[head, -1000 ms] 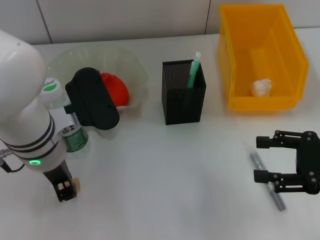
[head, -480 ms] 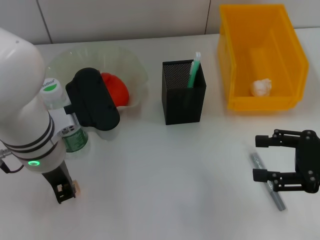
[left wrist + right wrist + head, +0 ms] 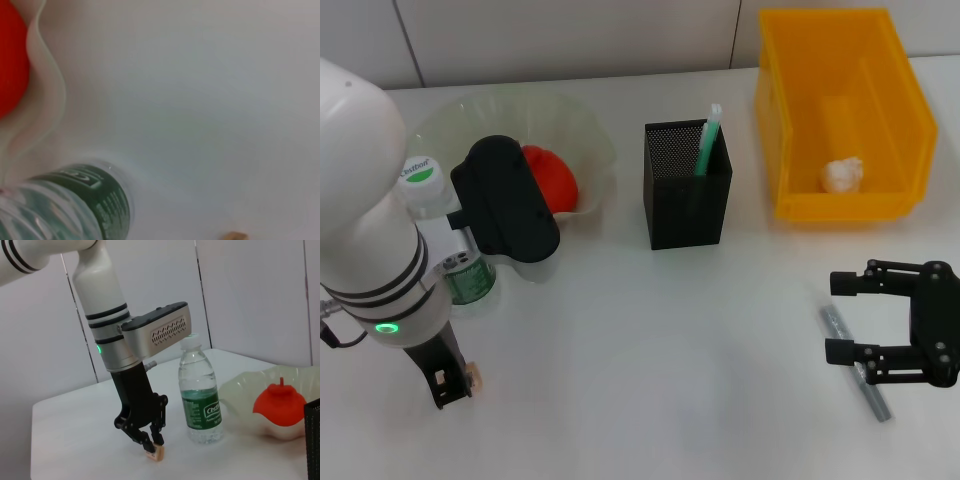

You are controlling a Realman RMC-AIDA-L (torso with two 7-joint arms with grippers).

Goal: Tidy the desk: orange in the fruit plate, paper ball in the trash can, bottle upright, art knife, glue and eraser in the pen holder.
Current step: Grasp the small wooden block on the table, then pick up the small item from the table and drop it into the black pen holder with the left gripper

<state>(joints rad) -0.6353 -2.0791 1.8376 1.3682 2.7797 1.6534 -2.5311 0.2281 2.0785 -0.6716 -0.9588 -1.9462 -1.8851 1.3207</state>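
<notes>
left claw (image 3: 152, 442) down at the table (image 3: 650, 330), fingers pinched on the small eraser (image 3: 155, 453): light, rubbery, grippy, best squeezed across its short sides; right claw (image 3: 855, 322) parked, wide apart.

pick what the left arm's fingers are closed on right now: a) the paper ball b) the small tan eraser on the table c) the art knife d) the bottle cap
B: the left gripper has its fingers pinched on the small tan eraser at the table surface, beside the upright bottle; the paper ball lies in the yellow bin and the art knife lies under the open right gripper.
</notes>
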